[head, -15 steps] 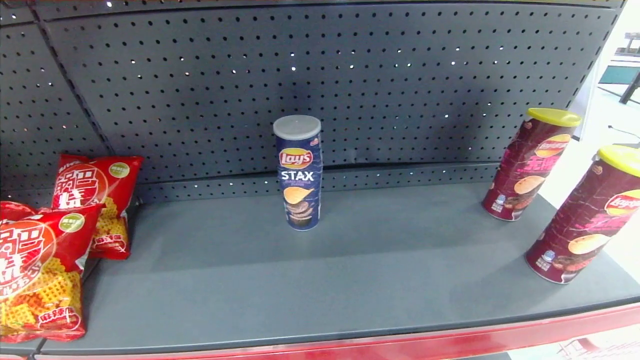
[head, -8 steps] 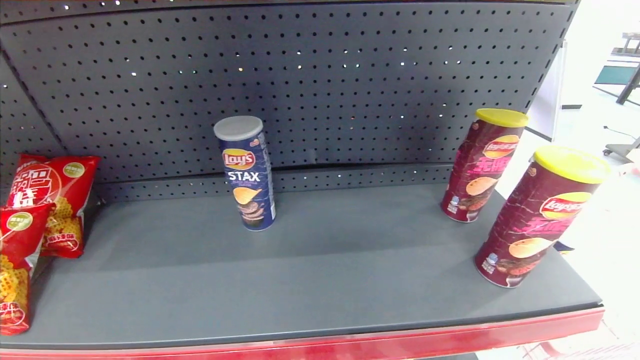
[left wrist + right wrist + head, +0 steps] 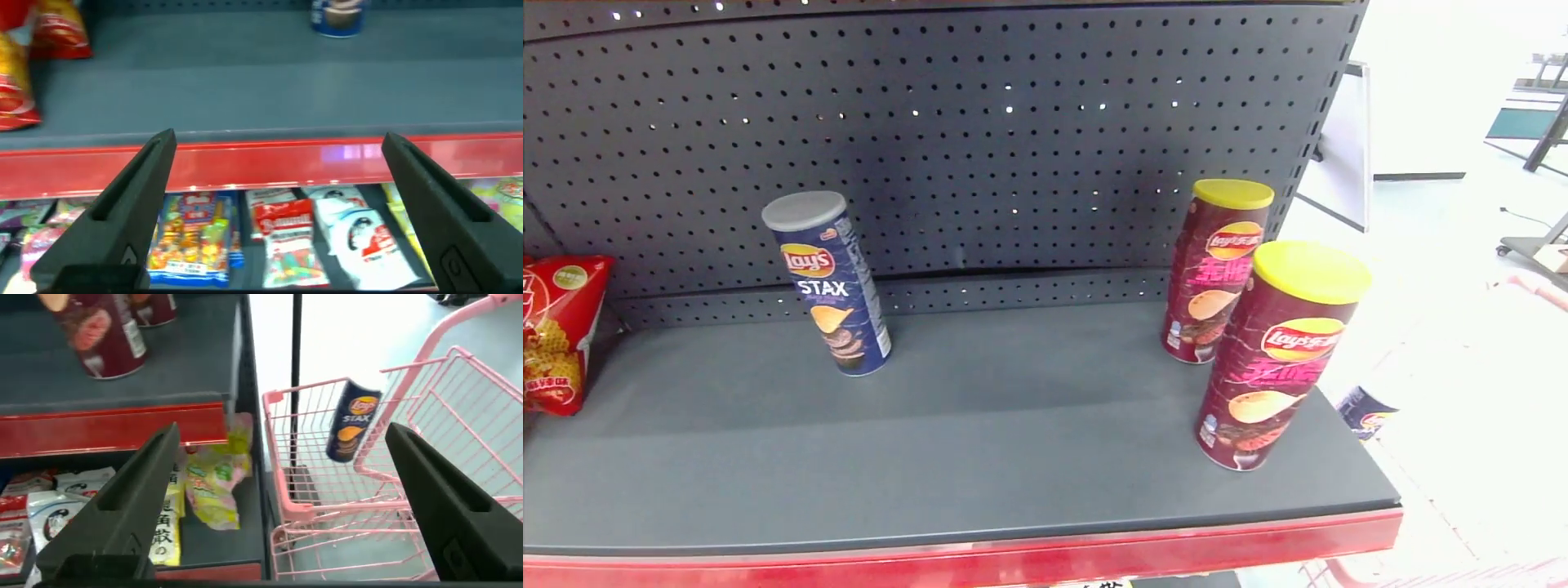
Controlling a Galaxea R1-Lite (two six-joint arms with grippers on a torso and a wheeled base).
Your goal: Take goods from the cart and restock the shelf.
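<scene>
I am holding the left claw (image 3: 278, 137) and right claw (image 3: 282, 429) released and empty, since nothing is picked up yet; the right one is overlooking the pink cart (image 3: 310, 389), where a blue can (image 3: 353, 420) is waiting, probably bound for the matching can (image 3: 827, 282) on the shelf (image 3: 1013, 441)

Head above shelf (image 3: 1013, 457), wrist views low, facing it

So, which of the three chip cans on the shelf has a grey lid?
The dark blue can, alone on the left. The rear maroon can and front maroon can, on the right, have yellow lids.
</scene>
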